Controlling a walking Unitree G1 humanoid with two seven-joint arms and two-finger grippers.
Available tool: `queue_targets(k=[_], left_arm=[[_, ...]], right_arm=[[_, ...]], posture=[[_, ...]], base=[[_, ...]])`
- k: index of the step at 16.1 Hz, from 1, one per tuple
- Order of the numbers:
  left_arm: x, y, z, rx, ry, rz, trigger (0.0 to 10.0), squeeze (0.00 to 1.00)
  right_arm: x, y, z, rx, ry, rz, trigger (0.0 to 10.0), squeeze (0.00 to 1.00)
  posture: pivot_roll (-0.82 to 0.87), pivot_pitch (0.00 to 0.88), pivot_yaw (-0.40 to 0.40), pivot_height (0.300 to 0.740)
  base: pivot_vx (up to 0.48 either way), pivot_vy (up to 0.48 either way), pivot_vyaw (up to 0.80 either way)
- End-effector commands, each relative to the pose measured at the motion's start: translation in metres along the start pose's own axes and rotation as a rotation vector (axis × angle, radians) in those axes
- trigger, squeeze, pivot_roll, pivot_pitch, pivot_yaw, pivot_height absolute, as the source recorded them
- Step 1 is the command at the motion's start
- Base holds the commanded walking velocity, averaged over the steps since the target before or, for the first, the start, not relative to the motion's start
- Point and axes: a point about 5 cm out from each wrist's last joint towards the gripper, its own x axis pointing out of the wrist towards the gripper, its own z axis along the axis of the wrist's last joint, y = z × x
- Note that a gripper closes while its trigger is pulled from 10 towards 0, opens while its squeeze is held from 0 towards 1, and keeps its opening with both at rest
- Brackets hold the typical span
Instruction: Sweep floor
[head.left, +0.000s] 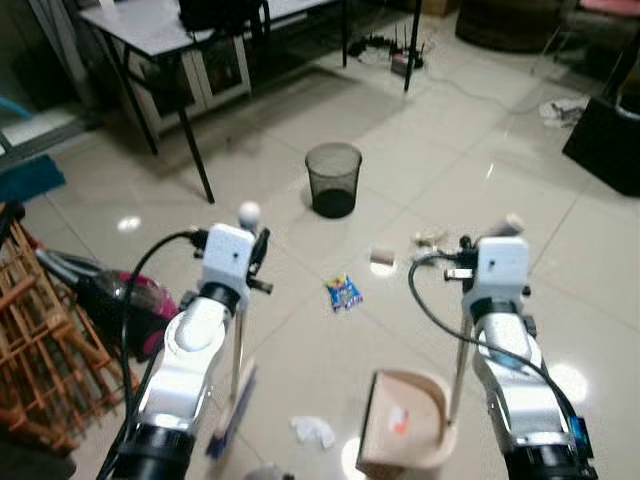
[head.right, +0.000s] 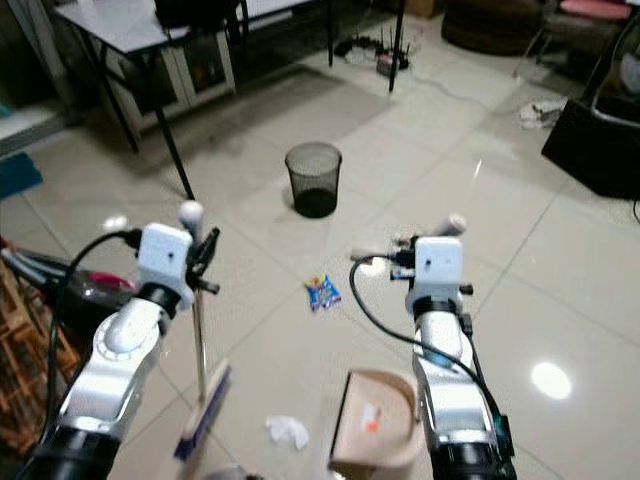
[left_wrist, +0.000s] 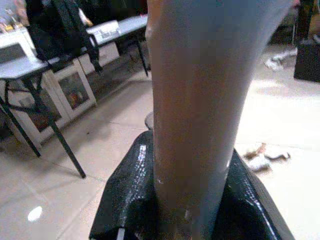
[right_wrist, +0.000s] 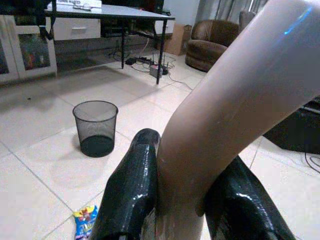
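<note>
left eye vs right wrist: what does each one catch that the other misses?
Left eye alone: both arms, the broom in the left gripper, the dustpan low on the floor, a crumpled tissue, a wooden rack.

Right wrist alone: a close look at the right gripper, its black fingers clamped on the dustpan handle, and a brown armchair.

Both: the mesh bin, the blue snack wrapper, the tiled floor, the table.

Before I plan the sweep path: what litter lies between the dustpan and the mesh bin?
In the left eye view, a blue snack wrapper lies between dustpan and mesh bin.
</note>
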Motion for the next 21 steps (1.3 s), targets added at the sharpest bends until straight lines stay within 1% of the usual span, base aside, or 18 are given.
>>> queue_targets(k=[1, 2, 4, 6, 7, 8, 10, 11, 12, 13, 14, 15, 17, 18, 19, 20, 21], left_arm=[[0.006, 0.001, -0.001, 0.026, 0.013, 0.005, 10.0, 0.0], [0.011, 0.003, -0.002, 0.019, 0.006, 0.016, 10.0, 0.0], [0.016, 0.007, -0.002, 0.024, -0.03, 0.04, 10.0, 0.0], [0.023, 0.011, -0.004, -0.021, -0.037, 0.082, 10.0, 0.0], [0.025, 0.012, -0.005, -0.024, -0.044, 0.095, 10.0, 0.0], [0.024, 0.011, -0.004, -0.024, -0.061, 0.096, 10.0, 0.0], [0.026, 0.01, -0.005, -0.051, -0.092, 0.136, 10.0, 0.0], [0.026, 0.01, -0.005, -0.051, -0.092, 0.136, 10.0, 0.0], [0.026, 0.011, -0.007, -0.055, -0.119, 0.16, 10.0, 0.0], [0.024, 0.011, -0.008, -0.052, -0.132, 0.168, 10.0, 0.0], [0.021, 0.018, -0.008, -0.044, -0.168, 0.222, 10.0, 0.0], [0.021, 0.02, -0.008, -0.043, -0.173, 0.234, 10.0, 0.0], [0.022, 0.024, -0.005, -0.042, -0.201, 0.25, 10.0, 0.0], [0.024, 0.022, -0.006, -0.061, -0.2, 0.237, 10.0, 0.0], [0.025, 0.021, -0.006, -0.072, -0.201, 0.228, 10.0, 0.0], [0.029, 0.013, -0.009, -0.079, -0.183, 0.195, 10.0, 0.0], [0.032, 0.007, -0.01, -0.081, -0.172, 0.182, 10.0, 0.0]], right_arm=[[0.005, 0.005, 0.01, 0.0, -0.072, 0.028, 10.0, 0.0], [0.008, 0.007, 0.009, 0.0, -0.088, 0.039, 10.0, 0.0], [0.014, 0.007, 0.008, -0.001, -0.099, 0.021, 10.0, 0.0], [0.02, 0.011, 0.007, -0.043, -0.128, 0.042, 10.0, 0.0], [0.023, 0.014, 0.007, -0.051, -0.144, 0.061, 10.0, 0.0], [0.021, 0.014, 0.008, -0.05, -0.159, 0.074, 10.0, 0.0], [0.022, 0.018, 0.008, -0.089, -0.184, 0.126, 10.0, 0.0], [0.022, 0.018, 0.008, -0.089, -0.184, 0.126, 10.0, 0.0], [0.024, 0.022, 0.01, -0.102, -0.217, 0.146, 10.0, 0.0], [0.025, 0.025, 0.012, -0.108, -0.238, 0.156, 10.0, 0.0], [0.025, 0.037, 0.017, -0.099, -0.282, 0.198, 10.0, 0.0], [0.025, 0.042, 0.017, -0.095, -0.29, 0.211, 10.0, 0.0], [0.021, 0.062, 0.021, -0.07, -0.318, 0.255, 10.0, 0.0], [0.016, 0.075, 0.022, -0.053, -0.325, 0.282, 10.0, 0.0], [0.014, 0.08, 0.021, -0.048, -0.326, 0.294, 10.0, 0.0], [0.005, 0.098, 0.017, -0.045, -0.315, 0.339, 10.0, 0.0], [0.001, 0.107, 0.014, -0.048, -0.308, 0.354, 10.0, 0.0]], posture=[[0.02, 0.068, 0.078, 0.74], [0.02, 0.091, 0.092, 0.74], [0.02, 0.128, 0.106, 0.74], [0.02, 0.186, 0.112, 0.74], [0.02, 0.224, 0.108, 0.74], [0.01, 0.255, 0.099, 0.74], [-0.01, 0.332, 0.067, 0.74], [-0.01, 0.332, 0.067, 0.74], [-0.02, 0.374, 0.044, 0.74], [-0.02, 0.382, 0.04, 0.74], [-0.02, 0.423, 0.02, 0.74], [-0.01, 0.432, 0.015, 0.74], [-0.01, 0.449, 0.009, 0.74], [-0.02, 0.452, 0.011, 0.74], [-0.02, 0.452, 0.011, 0.74], [-0.02, 0.454, 0.016, 0.74], [-0.03, 0.458, 0.017, 0.74]], base=[[0.0, 0.0, 0.0], [0.0, 0.0, 0.0], [0.0, 0.0, 0.0], [0.0, 0.0, 0.0], [0.0, 0.0, 0.0], [0.0, 0.0, 0.0], [0.0, 0.0, 0.0], [0.0, 0.0, 0.0], [0.0, 0.0, 0.0], [0.0, 0.0, 0.0], [0.0, 0.0, 0.0], [0.0, 0.0, 0.0], [0.0, 0.0, 0.0], [0.0, 0.0, 0.0], [0.0, 0.0, 0.0], [0.0, 0.0, 0.0], [0.0, 0.0, 0.0]])
